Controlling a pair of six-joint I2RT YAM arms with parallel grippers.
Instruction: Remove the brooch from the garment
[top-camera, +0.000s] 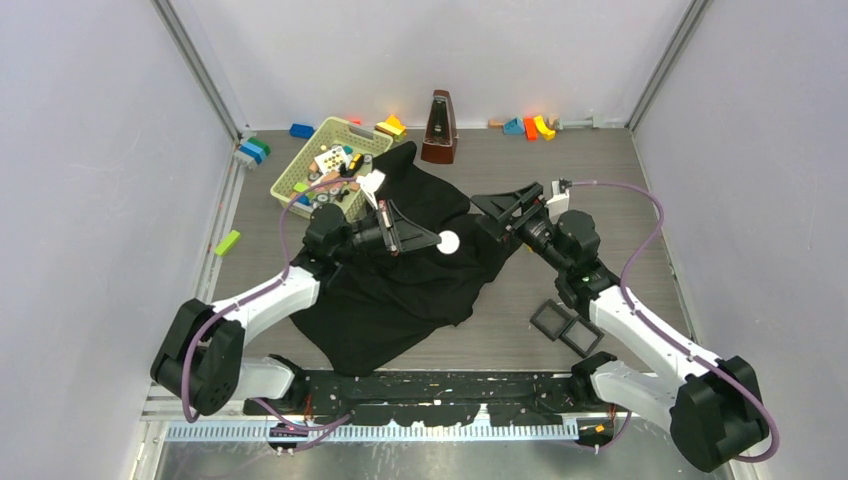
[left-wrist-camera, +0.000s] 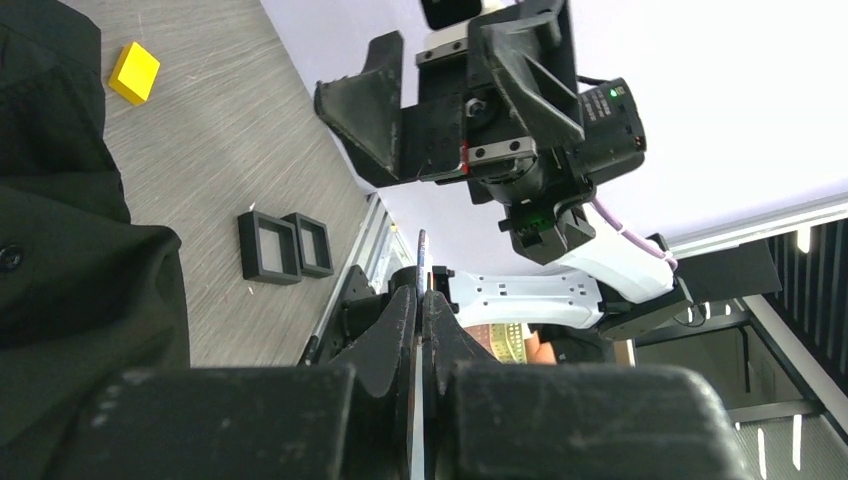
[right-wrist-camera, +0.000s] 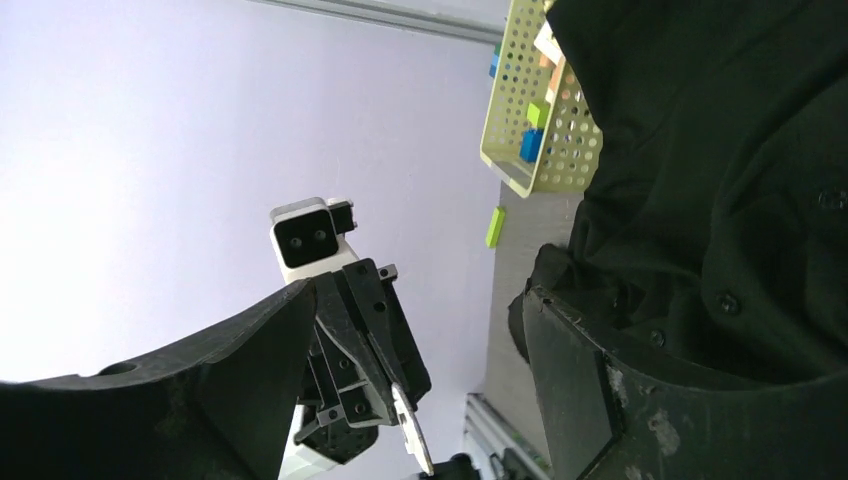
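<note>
The brooch (top-camera: 448, 241) is a small round disc, pale under the light, held above the black garment (top-camera: 400, 290). My left gripper (top-camera: 438, 240) is shut on it. In the left wrist view the brooch (left-wrist-camera: 421, 255) shows edge-on, sticking out past the left gripper (left-wrist-camera: 421, 292). My right gripper (top-camera: 492, 218) faces it from the right, open and empty, a short gap away. The right wrist view shows the brooch (right-wrist-camera: 413, 437) as a thin sliver low between the right gripper's (right-wrist-camera: 420, 295) spread fingers, with the garment (right-wrist-camera: 720, 150) off to the right.
A yellow-green basket (top-camera: 300, 165) of small parts stands at the garment's far left corner. A brown metronome (top-camera: 438, 128) stands at the back. Two black square trays (top-camera: 565, 325) lie near the right arm. A green block (top-camera: 227, 242) lies left; coloured blocks line the back wall.
</note>
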